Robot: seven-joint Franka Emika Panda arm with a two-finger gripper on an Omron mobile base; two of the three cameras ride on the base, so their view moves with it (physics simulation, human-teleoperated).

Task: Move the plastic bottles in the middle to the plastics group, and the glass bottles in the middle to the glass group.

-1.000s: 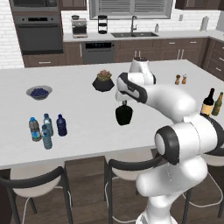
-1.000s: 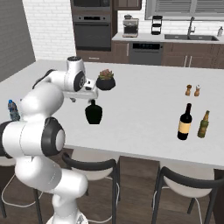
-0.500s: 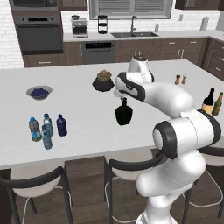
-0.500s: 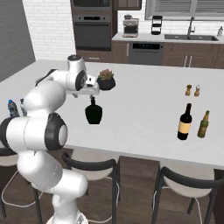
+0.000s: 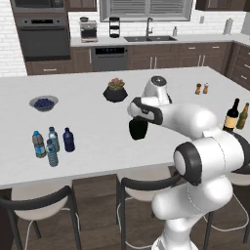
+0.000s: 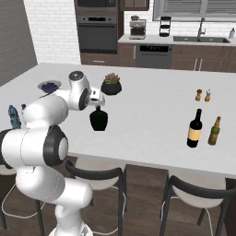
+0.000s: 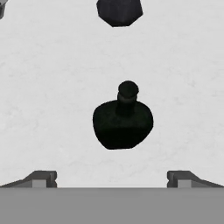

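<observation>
The squat black glass bottle point(image 5: 138, 130) point(image 6: 98, 119) stands upright mid-counter. My gripper point(image 5: 137, 116) point(image 6: 97, 104) hovers just above it, open and holding nothing. In the hand view the bottle point(image 7: 123, 121) lies centred ahead of my gripper point(image 7: 111, 179), its two fingertips point(image 7: 42, 178) wide apart and clear of it. The glass group, a tall wine bottle point(image 5: 231, 115) point(image 6: 195, 129) and an olive-green bottle point(image 5: 242, 116) point(image 6: 214, 131), stands at the right. At the front left the navy plastic bottle point(image 5: 69, 140) stands beside three clear water bottles point(image 5: 52, 139).
A potted plant in a black pot point(image 5: 115, 91) point(image 6: 112, 85) point(image 7: 119, 11) sits just behind the black bottle. A bowl of blueberries point(image 5: 44, 102) is at the back left. Salt and pepper shakers point(image 5: 201, 88) point(image 6: 203, 95) stand at the back right. Stools line the counter's front edge point(image 5: 97, 178).
The arm has shifted slightly and the hand has sunk a little over the black bottle. The bottle has not moved and the jaws stay open.
</observation>
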